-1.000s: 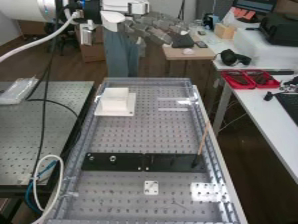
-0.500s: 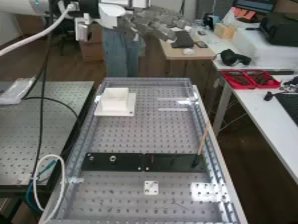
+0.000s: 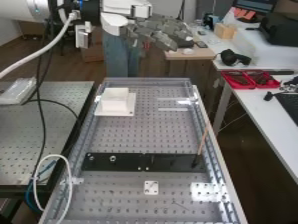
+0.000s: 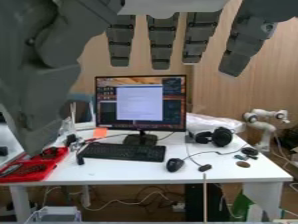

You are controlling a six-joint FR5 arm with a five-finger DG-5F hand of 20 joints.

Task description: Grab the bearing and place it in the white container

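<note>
The fingers (image 3: 161, 37) are straight and spread apart; writing on the monitor (image 4: 141, 102) is too small to read.

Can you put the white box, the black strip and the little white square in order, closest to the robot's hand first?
From the hand, in the high view:
1. White box, far end, left.
2. Black strip, lying crosswise.
3. Little white square, near end.

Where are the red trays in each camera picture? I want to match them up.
High view: upper right, on the white desk beyond the bench; red trays.
Wrist view: near the desk's front edge, on the opposite side of the keyboard from the mouse; red trays.
Shared landmark: the black keyboard.
</note>
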